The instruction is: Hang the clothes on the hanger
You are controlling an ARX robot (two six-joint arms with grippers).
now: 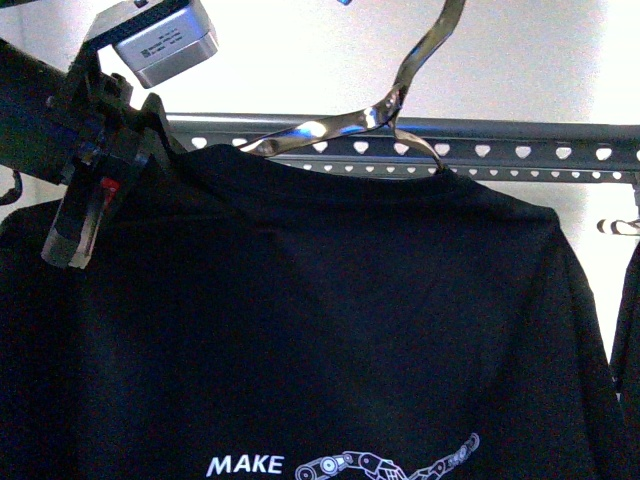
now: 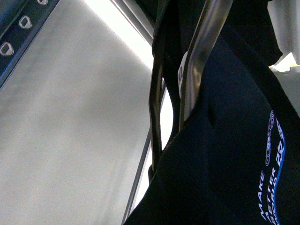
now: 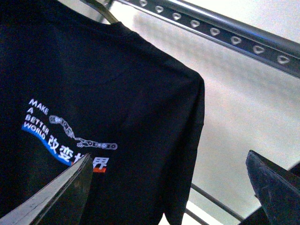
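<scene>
Black T-shirt sits on a shiny coat hanger, collar just below the rail and in front of it. Its hook rises above the rail, out of frame. Left gripper is below the rail's left end, against the shirt's shoulder; jaw state not discernible. Right gripper is spread wide, empty, apart from the shirt, below the rail.
</scene>
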